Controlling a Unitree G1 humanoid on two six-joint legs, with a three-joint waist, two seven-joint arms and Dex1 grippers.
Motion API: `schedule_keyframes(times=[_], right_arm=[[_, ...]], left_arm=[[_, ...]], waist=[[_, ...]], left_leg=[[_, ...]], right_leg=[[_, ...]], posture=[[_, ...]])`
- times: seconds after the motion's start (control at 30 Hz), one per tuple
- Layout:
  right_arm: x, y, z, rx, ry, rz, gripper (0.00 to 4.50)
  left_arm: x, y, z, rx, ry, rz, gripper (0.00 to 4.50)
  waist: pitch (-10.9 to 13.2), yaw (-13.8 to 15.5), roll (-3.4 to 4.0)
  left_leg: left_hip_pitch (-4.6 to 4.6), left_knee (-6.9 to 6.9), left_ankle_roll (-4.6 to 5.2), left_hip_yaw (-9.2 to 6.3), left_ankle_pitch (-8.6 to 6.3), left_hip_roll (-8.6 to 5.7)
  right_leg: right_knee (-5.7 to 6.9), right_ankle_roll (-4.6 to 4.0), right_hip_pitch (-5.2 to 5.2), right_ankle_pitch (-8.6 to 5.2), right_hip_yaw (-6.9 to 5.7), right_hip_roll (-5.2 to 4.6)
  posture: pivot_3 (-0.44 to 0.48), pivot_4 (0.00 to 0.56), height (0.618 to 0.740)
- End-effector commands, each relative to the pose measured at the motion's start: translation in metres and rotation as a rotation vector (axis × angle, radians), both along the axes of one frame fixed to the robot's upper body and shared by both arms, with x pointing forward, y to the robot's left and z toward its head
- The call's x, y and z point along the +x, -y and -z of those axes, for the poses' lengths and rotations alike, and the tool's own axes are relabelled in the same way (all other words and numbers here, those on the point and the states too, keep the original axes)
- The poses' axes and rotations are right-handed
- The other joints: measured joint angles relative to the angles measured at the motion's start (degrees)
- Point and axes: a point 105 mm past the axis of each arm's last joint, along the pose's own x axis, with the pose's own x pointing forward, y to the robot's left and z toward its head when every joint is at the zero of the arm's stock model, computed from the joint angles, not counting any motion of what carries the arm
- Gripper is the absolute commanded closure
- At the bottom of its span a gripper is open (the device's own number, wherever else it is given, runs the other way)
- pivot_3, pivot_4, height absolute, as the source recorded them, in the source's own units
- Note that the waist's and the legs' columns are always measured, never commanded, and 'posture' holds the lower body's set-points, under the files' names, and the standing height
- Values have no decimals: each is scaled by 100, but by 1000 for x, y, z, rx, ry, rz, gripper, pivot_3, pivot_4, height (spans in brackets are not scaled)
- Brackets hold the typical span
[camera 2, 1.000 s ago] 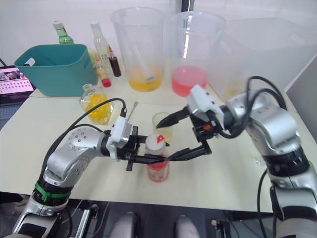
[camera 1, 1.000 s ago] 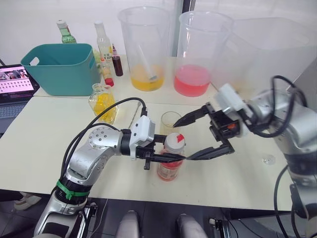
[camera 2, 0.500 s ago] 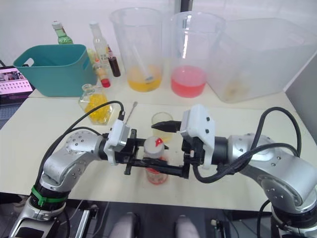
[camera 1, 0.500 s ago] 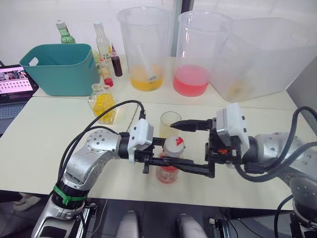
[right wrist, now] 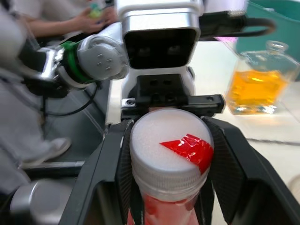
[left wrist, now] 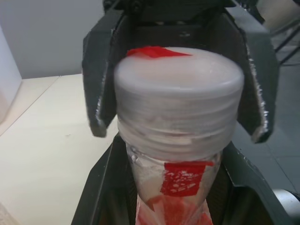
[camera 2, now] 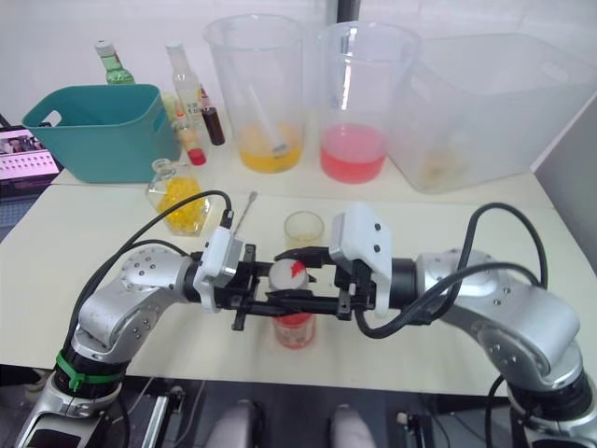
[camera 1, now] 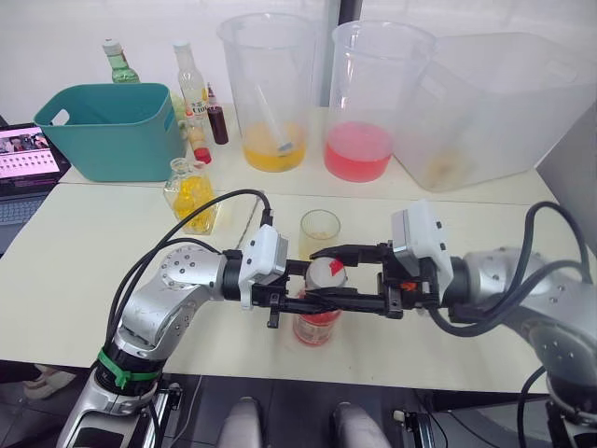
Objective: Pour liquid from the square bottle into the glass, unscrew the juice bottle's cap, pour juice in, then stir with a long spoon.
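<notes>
Juice bottle point(camera 1: 317, 322): stands near the front edge of the counter point(camera 1: 84, 271), between the two arms. It has pink-red juice in the lower part.
Juice bottle's cap point(camera 1: 326, 273): white with a red mark on top. It sits on the bottle's neck.
Left tool point(camera 1: 300, 296): its two black fingers are closed on the juice bottle, just under the cap.
Right tool point(camera 1: 328, 275): its fingers sit one on each side of the cap and look closed on it.
Glass point(camera 1: 319, 231): small and clear, just behind the juice bottle. It has a little yellow drink at the bottom.
Square bottle point(camera 1: 191, 193): on the counter to the robot's left, well apart from the glass. It holds yellow drink, about half full.
Long spoon point(camera 2: 244, 211): thin and silver, lying on the counter between the square bottle and the glass. The left arm's cable covers part of it.
Yellow jug point(camera 1: 270, 91): very big and clear, at the back. It has some yellow drink at the bottom and a white stirrer point(camera 1: 273, 121) leaning inside.
Pink jug point(camera 1: 373, 101): very big and clear, right beside the yellow jug. It has pink drink at the bottom.
Clear tub point(camera 1: 504, 103): large, at the back on the right, beside the pink jug.
Teal basket point(camera 1: 112, 131): at the back left. You cannot see what is inside.
Tall bottles point(camera 1: 191, 84): a small group stands behind and beside the basket.
Laptop point(camera 1: 23, 168): open, at the far left edge.
</notes>
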Motion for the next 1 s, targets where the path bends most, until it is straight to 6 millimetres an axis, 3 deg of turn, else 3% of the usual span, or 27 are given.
schedule_keyframes(times=[0.03, 0.3, 0.37, 0.53, 0.67, 0.77, 0.93, 1.0], right_arm=[[4, 1, 4, -100, 53, -184, 2771], [26, -9, -6, -210, 113, -480, 2771], [23, -3, -10, -233, 54, -524, 1718], [22, 3, -21, -172, 29, -454, 15], [30, 4, -39, 8, 128, -227, 15], [23, 7, -48, 106, 139, -93, 15], [-7, 3, -31, 93, 93, 4, 15], [-7, 5, -25, 114, 59, 96, 15]], left_arm=[[-9, 0, 12, 43, -68, 47, 3117], [-11, -2, 12, 53, -67, 36, 3117], [-12, -2, 11, 47, -79, 29, 3117], [-10, -2, 11, 38, -97, 13, 3117], [-12, -2, 9, 21, -100, 22, 3117], [-12, -1, 8, 13, -111, 35, 3117], [-12, 1, 7, 3, -114, 55, 3117], [-13, 3, 6, -4, -120, 76, 3117]], waist=[[0, -11, 0], [-1, -50, 1], [0, -26, 2], [0, 20, 1], [0, 16, 1], [0, 17, 1], [0, 24, 1], [0, 26, 1]], left_leg=[[1, -1, 0, 0, 0, 0], [5, 1, 0, 1, 0, 3], [6, 1, 0, -2, 0, 5], [3, 0, 1, -2, -1, 4], [3, 0, 1, -2, -1, 4], [1, -2, 1, -1, -1, 4], [-2, -2, 1, 1, -1, 3], [-4, -2, 1, -1, -1, 3]], right_leg=[[-1, 0, 1, 0, 0, 1], [4, -1, -1, 0, 2, 3], [8, -1, 0, 0, -2, 5], [7, -1, -3, 0, -3, 0], [8, -1, -3, 0, -3, 0], [10, -1, -7, 0, -1, 1], [8, -1, -7, 0, 2, 1], [7, -1, -6, 0, 0, 1]], posture=[[0, 150, 719], [0, 150, 719], [0, 150, 719], [0, 150, 719], [0, 150, 719], [0, 150, 719], [0, 150, 719], [0, 150, 719]])
